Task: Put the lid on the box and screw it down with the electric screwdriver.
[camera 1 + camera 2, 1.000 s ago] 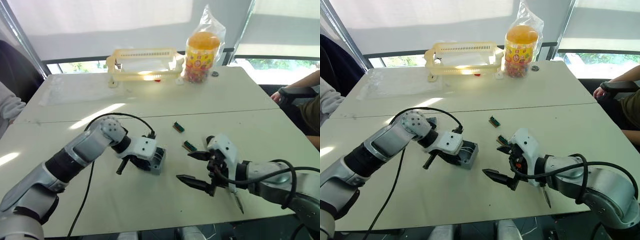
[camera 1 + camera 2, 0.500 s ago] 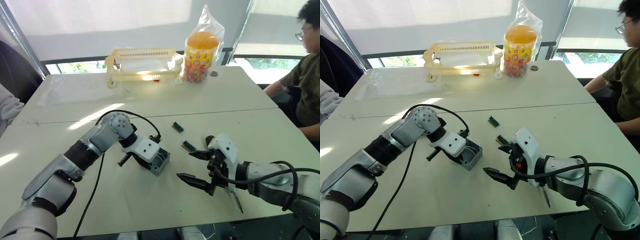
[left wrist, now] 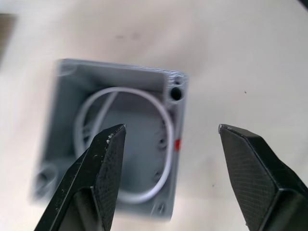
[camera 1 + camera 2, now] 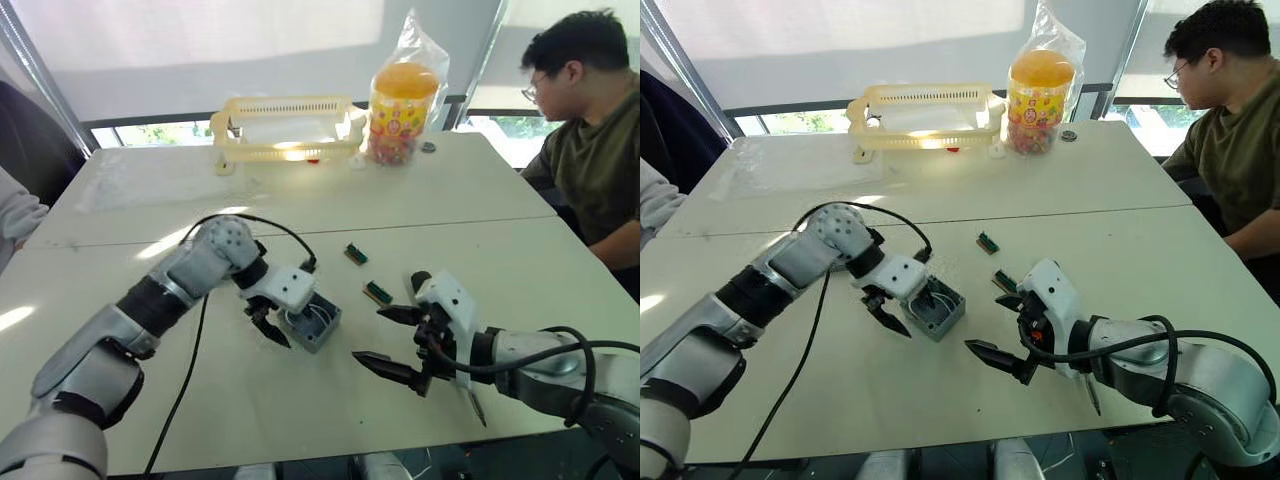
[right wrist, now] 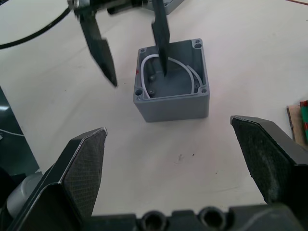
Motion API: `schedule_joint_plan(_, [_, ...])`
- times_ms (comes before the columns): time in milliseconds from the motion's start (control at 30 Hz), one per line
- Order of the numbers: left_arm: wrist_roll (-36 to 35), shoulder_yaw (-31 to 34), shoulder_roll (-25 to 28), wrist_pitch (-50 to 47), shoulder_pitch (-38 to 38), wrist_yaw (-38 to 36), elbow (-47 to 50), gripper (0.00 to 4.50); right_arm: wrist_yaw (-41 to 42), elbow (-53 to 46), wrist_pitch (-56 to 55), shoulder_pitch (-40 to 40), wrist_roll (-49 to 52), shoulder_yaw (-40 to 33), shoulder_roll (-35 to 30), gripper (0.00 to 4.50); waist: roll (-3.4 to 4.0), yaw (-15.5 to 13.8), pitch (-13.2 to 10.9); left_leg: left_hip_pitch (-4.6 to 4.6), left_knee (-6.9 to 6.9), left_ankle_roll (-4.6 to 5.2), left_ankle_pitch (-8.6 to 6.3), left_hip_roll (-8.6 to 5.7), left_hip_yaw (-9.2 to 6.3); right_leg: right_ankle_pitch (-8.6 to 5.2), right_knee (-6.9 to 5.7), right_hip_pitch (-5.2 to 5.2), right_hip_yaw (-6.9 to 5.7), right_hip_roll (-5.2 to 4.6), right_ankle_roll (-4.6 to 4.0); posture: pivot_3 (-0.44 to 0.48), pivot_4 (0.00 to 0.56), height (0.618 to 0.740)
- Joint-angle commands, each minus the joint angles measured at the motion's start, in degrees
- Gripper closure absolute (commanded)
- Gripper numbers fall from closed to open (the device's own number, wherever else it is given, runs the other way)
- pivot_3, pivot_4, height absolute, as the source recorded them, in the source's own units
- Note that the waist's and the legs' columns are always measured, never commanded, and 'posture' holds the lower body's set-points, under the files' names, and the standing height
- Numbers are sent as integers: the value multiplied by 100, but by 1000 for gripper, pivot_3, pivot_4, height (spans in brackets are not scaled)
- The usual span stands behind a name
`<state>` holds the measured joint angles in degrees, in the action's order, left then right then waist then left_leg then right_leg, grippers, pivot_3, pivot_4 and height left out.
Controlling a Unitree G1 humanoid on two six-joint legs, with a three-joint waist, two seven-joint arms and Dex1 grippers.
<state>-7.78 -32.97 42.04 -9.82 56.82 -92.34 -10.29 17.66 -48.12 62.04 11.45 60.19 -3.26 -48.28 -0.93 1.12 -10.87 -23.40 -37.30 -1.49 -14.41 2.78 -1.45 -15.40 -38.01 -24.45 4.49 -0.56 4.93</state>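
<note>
Directly under the left gripper (image 3: 168,132) the box (image 3: 122,139) is sitting open-topped on the white table (image 4: 480,200), a white wire loop (image 3: 161,113) curling inside it (a small red mark is showing on one wall). That gripper's fingers are spreading wide, one tip over the box's interior, the other beyond its wall. Well apart, the right gripper (image 4: 385,340) is also gaping wide, holding nothing, its fingers pointing toward the box.

My left hand (image 4: 268,324) spread over open box (image 4: 312,322), one finger dipping inside, other outside wall. Bare desk (image 4: 250,400) between box and my right hand (image 4: 392,344), also spread. Two small green parts (image 4: 378,292) lie beyond, near right hand.
</note>
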Motion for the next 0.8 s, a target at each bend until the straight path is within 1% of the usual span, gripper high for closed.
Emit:
schedule_joint_plan(33, [-703, 1136, 584, -1210, 235, 27, 220, 1240, 251, -30, -156, 181, 305, -314, -91, 0, 1, 24, -1, 1, 1, 0, 0, 0, 0, -1, -1, 0, 0, 0, 1, 0, 150, 740])
schedule_joint_plan(133, [-943, 1773, 889, -2144, 214, 370, 112, 1240, 483, 122, -199, 310, 530, -544, -194, 0, 2, 39, -1, 3, 3, 1, 0, 1, -3, -3, -5, -2, -3, 2, 3, 0, 150, 740])
schedule_joint_plan(200, [-859, 2313, 914, -2847, 185, 1290, -214, 713, 774, 296, -275, 494, 625, -665, -298, 0, 2, 4, -1, 2, 2, 1, 0, 0, -4, -5, -5, -1, -5, 0, 5, 0, 150, 740])
schedule_joint_plan(233, [-762, 2537, 941, -3177, 115, 1758, -319, 317, 915, 404, -311, 637, 678, -699, -348, 0, -1, -6, -1, 2, 0, 1, 0, 0, -4, -5, -5, 1, -6, -1, 6, 0, 150, 740])
schedule_joint_plan(267, [-700, 2668, 954, -3389, 57, 2050, -343, 35, 1004, 471, -330, 725, 713, -719, -382, 0, -1, -9, -1, 1, -2, 1, 0, -1, -7, -5, -5, 2, -9, -1, 6, 0, 150, 740])
schedule_joint_plan(333, [-497, 2833, 990, -3988, -95, 2736, -294, 35, 1147, 637, -324, 1010, 787, -685, -411, 0, -1, 0, -2, 1, -4, 1, 0, -1, -8, -4, -6, 2, -9, -2, 6, 0, 150, 740])
schedule_joint_plan(433, [-171, 2958, 913, -5035, -99, 3797, -474, 35, 1249, 892, -265, 1461, 922, -550, -379, 0, -2, 2, -2, 1, -1, 1, 0, 0, -10, -4, -7, 2, -12, -1, 6, 0, 150, 740])
schedule_joint_plan(500, [-3, 3195, 705, -5582, -71, 4587, -791, 35, 1417, 1013, -223, 1801, 930, -298, -317, 0, -2, -4, -2, 1, -1, 1, 0, 0, -12, -4, -7, 2, -14, -1, 6, 0, 150, 740])
schedule_joint_plan(567, [89, 3416, 394, -5852, 9, 5238, -1271, 35, 1619, 1060, -224, 2099, 761, 103, -200, 0, -2, -11, -2, 1, -2, 1, 0, 0, -12, -4, -8, 2, -15, -2, 6, 0, 150, 740])
schedule_joint_plan(667, [94, 3601, 68, -5934, 251, 5692, -1961, 35, 1736, 1081, -287, 2208, 467, 480, -51, 0, -6, -40, -3, -2, -3, 0, 0, -1, -19, -4, -10, 2, -24, -3, 6, 0, 150, 740])
schedule_joint_plan(800, [98, 3616, -160, -5736, 586, 5948, -3020, 35, 1801, 1000, -457, 2028, -57, 796, 55, 0, -8, -34, -3, -8, -5, -1, 0, -3, -20, -3, -9, 0, -27, -7, 6, 0, 150, 740])
